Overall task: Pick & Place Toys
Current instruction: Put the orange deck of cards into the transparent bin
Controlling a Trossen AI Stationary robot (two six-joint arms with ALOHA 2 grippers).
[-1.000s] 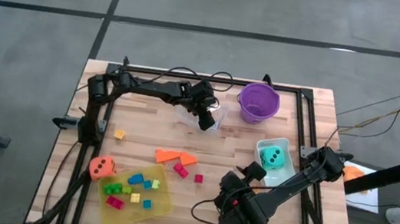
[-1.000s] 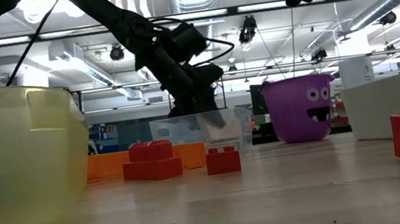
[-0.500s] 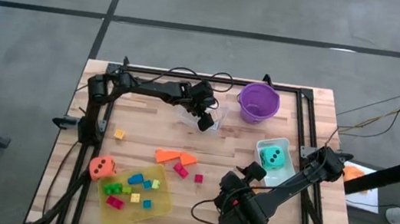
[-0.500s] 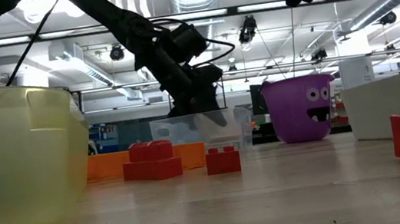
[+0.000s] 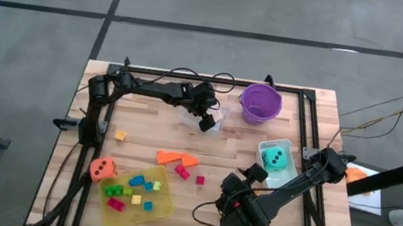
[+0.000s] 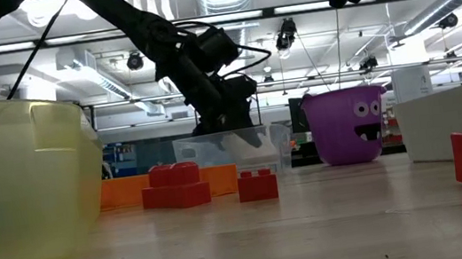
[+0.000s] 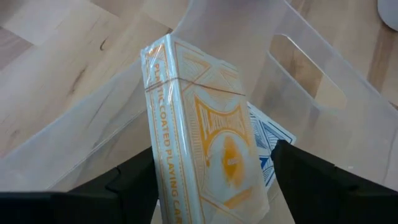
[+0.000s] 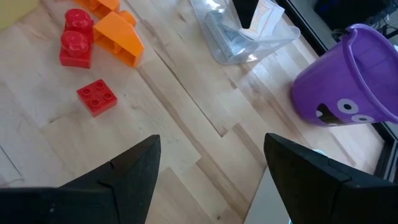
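Note:
My left gripper (image 5: 206, 121) hangs open over the clear tub (image 5: 213, 117) at the table's far middle, pointing down into it. An orange-and-white card pack (image 7: 199, 124) stands on edge in the tub between its fingers, over a blue pack (image 7: 272, 140). My right gripper (image 5: 246, 177) waits open above the table's near right, touching nothing. Orange wedges (image 5: 177, 158) and red bricks (image 5: 182, 172) lie mid-table. A teal die (image 5: 276, 159) sits in a white tray, and an orange die (image 5: 103, 169) lies at the near left. My left gripper stands around the orange card pack, coming from above and slanting down. A gap shows between the pack's broad face and one finger (image 7: 311, 180). Whether the other finger (image 7: 134, 183) touches the pack's narrow side (image 7: 163, 162) I cannot tell.
A purple bucket (image 5: 260, 103) stands at the far right beside the tub. A yellow tray (image 5: 162, 205) with several small bricks lies at the near left. One small yellow brick (image 5: 120, 136) lies alone at the left. Bare wood shows between the wedges and the tub.
My left gripper has opened over the clear tub and let go of the card pack, which stays in the tub between its fingers. The hand itself has kept its place.

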